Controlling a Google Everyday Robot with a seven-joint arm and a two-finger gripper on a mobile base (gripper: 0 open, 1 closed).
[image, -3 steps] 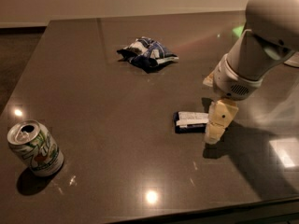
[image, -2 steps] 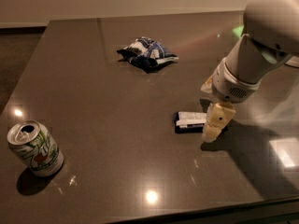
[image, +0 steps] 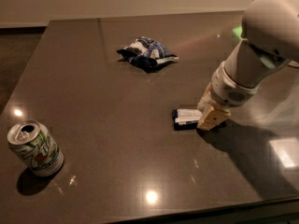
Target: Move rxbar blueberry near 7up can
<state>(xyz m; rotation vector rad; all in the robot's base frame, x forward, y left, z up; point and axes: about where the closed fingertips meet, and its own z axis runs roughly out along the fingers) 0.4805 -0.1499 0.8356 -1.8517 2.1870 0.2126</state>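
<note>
The rxbar blueberry (image: 186,118), a flat dark navy bar with a white label, lies on the dark table right of centre. My gripper (image: 210,117) is down at the bar's right end, its cream fingers (image: 212,117) touching or covering that end, which is hidden. The 7up can (image: 35,148), white and green with a silver top, stands tilted near the table's front left corner, far from the bar.
A wrinkly blue-and-white chip bag (image: 147,53) lies at the back middle of the table (image: 112,106). My white arm (image: 261,45) fills the upper right. The table's front edge runs along the bottom of the view.
My gripper has moved left and down onto the right end of the bar. The bar has shifted slightly; the can and chip bag have not moved.
</note>
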